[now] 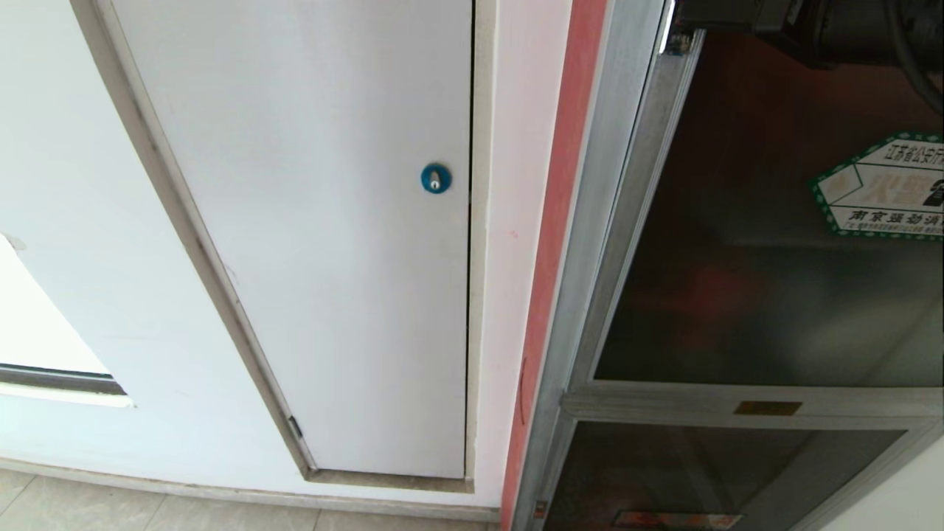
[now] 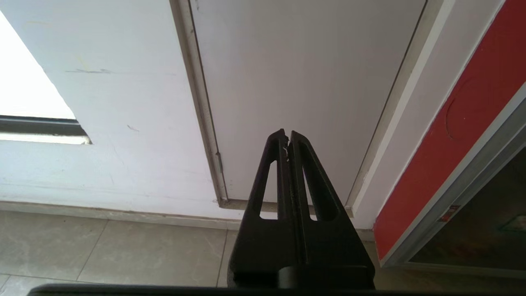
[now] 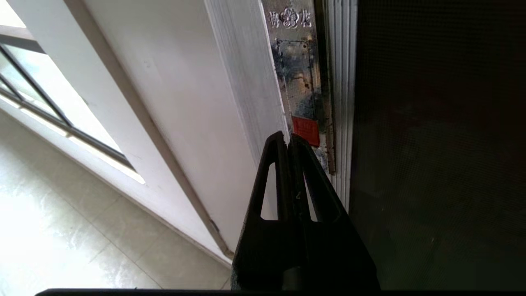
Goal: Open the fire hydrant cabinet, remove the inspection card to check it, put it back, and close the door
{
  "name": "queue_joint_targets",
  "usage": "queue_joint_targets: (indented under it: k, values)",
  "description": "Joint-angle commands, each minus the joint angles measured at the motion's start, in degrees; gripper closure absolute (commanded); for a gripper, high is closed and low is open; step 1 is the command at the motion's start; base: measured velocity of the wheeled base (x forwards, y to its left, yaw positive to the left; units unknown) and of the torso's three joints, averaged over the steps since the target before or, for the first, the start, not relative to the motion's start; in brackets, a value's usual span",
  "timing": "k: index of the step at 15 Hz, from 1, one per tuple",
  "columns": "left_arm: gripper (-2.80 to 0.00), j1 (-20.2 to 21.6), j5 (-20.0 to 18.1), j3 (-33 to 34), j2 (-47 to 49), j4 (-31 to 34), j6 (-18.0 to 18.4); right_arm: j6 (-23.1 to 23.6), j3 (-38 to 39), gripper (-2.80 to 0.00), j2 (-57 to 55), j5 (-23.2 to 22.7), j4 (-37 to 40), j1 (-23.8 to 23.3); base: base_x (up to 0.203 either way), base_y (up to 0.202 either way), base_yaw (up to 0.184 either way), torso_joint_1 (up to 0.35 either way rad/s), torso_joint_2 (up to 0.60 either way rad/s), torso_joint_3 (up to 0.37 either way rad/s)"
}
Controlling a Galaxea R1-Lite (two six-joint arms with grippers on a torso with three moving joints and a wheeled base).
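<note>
The fire hydrant cabinet point(image 1: 605, 243) stands on the right, its door point(image 1: 767, 295) of dark glass bearing a green-edged hexagonal sticker point(image 1: 885, 188) with Chinese text. The right tool point(image 3: 289, 137), fingers pressed together and empty, points at the door's silver latch plate point(image 3: 298, 82), stamped with a flower and carrying a small red label point(image 3: 306, 130). The left tool point(image 2: 287, 135), pinched nearly closed with something small between its fingertips, hangs low before the white panel point(image 1: 317, 221) with a blue lock point(image 1: 435, 178).

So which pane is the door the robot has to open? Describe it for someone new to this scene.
Find the fire hydrant cabinet, silver-framed, right of the white panel with the blue lock. The door is its large upper dark glass pane. Only it bears the green-edged hexagonal sticker.
</note>
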State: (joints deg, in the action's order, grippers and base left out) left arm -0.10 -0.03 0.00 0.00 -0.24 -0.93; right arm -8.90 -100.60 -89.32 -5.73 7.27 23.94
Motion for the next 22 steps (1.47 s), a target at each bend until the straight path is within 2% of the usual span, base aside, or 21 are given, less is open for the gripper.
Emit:
queue_joint_targets:
  k: [1, 9, 12, 22]
  values:
    - [0.00, 0.0, -0.1, 0.0, 0.0, 0.0, 0.0, -0.1, -0.4, 0.00, -0.4, -0.1, 0.0, -0.2, 0.000, 0.000, 0.000, 0.000, 0.00, 0.000]
    - [0.00, 0.0, -0.1, 0.0, 0.0, 0.0, 0.0, -0.1, -1.7, 0.00, -1.7, 0.0, -0.1, -1.9, 0.000, 0.000, 0.000, 0.000, 0.00, 0.000]
    - [0.00, 0.0, 0.0, 0.0, 0.0, 0.0, 0.0, 0.0, -1.8, 0.00, -2.2, 1.5, -0.1, -2.0, 0.000, 0.000, 0.000, 0.000, 0.00, 0.000]
    - [0.00, 0.0, 0.0, 0.0, 0.0, 0.0, 0.0, -0.1, -1.0, 0.00, -2.7, 2.2, 0.4, -2.0, 0.000, 0.000, 0.000, 0.000, 0.00, 0.000]
